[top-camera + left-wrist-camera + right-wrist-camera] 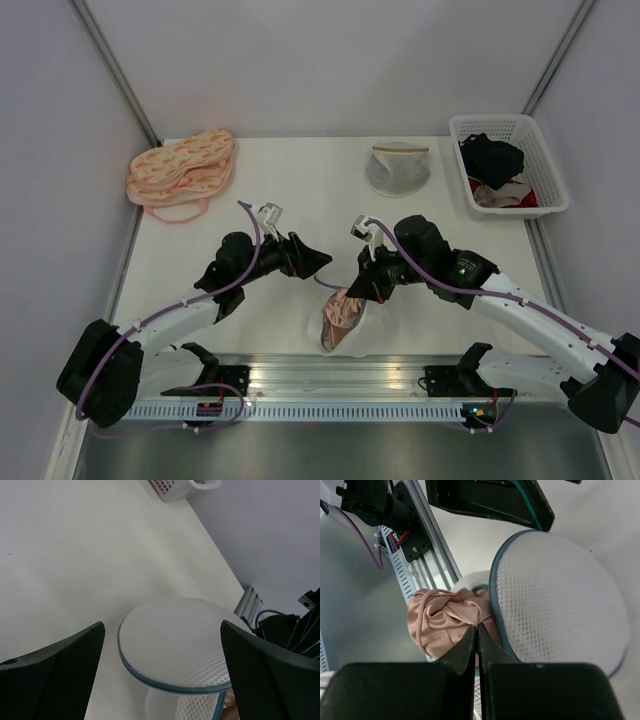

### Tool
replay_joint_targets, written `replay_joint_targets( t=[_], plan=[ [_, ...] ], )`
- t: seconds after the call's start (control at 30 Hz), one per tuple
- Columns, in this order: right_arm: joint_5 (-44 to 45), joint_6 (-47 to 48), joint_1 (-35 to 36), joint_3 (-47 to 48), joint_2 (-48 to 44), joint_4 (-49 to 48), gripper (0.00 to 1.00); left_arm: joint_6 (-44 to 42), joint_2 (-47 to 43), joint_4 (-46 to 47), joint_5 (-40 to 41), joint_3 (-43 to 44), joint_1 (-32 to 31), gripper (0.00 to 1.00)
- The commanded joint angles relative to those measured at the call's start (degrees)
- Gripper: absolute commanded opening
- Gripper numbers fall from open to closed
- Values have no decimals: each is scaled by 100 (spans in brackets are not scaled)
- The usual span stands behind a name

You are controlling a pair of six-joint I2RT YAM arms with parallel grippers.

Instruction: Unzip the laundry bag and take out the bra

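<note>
Right tool (pixel 476 630) pinching bra (pixel 440 617) at laundry bag (pixel 555 595) rim.

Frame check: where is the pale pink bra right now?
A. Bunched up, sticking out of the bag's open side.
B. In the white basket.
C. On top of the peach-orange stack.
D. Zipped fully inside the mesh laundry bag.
A: the right wrist view shows the bra bunched up in the open, beside the dark rim of the laundry bag, not enclosed by its mesh.
</note>
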State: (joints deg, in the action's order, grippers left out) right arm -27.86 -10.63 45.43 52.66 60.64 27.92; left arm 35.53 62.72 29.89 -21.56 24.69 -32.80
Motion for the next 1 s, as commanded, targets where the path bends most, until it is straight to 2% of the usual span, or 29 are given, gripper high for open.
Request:
replay_joint_targets(
  t=[0.0,0.1,0.43,0.63,0.73,0.77,0.83,0.87,0.97],
  plan=[
    [-176,88,18,104,35,-138,0,93,486,483,-1155,527,10,100],
    [-176,88,10,112,62,-138,1,288,1057,491,-1981,818,-7,100],
    [-88,105,10,112,115,-173,0,-20,2341,44,-3029,1583,-227,100],
    [-1,123,10,112,123,-199,0,112,2807,508,-3494,1486,-350,97],
    [87,123,10,130,141,-173,0,147,2913,694,-3802,1486,-377,81],
    [105,132,10,139,141,-173,0,139,2930,676,-3829,1495,-377,66],
    [184,123,19,156,123,-182,0,121,2948,571,-3829,1521,-377,49],
    [245,132,10,165,115,-147,0,51,2939,501,-3786,1530,-377,34],
    [728,62,10,174,45,-42,0,-28,2913,150,-3496,1557,-377,2]
  ],
)
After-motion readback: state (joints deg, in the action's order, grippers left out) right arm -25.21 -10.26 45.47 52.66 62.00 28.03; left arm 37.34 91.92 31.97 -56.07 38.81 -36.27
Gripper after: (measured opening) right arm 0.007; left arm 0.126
